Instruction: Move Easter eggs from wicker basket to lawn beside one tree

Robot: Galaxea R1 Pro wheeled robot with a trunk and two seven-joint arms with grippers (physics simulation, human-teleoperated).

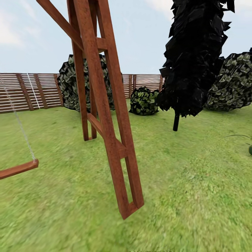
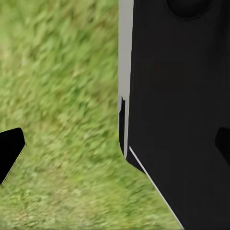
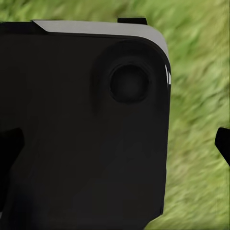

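- Your grippers: in each wrist view you see dark fingertip edges at the sides of the picture over grass, with the robot's own black body [image 2: 182, 120] close beside; you cannot tell whether either one is wide or narrow, and nothing shows between the tips.
- The eggs and the basket: they are not in front of you, so you cannot yet say which way they lie from either arm, nor which arm is nearer. Judge that the step in hand is driving and searching, with the task hardly begun.
- The lawn [image 1: 196, 196] lies all around, bare where you look.
- A wooden swing frame [image 1: 105, 115] stands tilted just ahead, its near foot on the grass close to you, with a swing seat [image 1: 17, 169] hanging to the left.
- Farther off to the right stands a black column-shaped tree [image 1: 194, 59] on a thin dark stem; likely not your target tree.
- Bushes [image 1: 143, 101] and the slatted fence [image 1: 31, 91] close the garden behind.
- A small dark green thing [image 1: 250, 149] sits at the right edge; too cropped to name.
- Steering round the frame looks needed.
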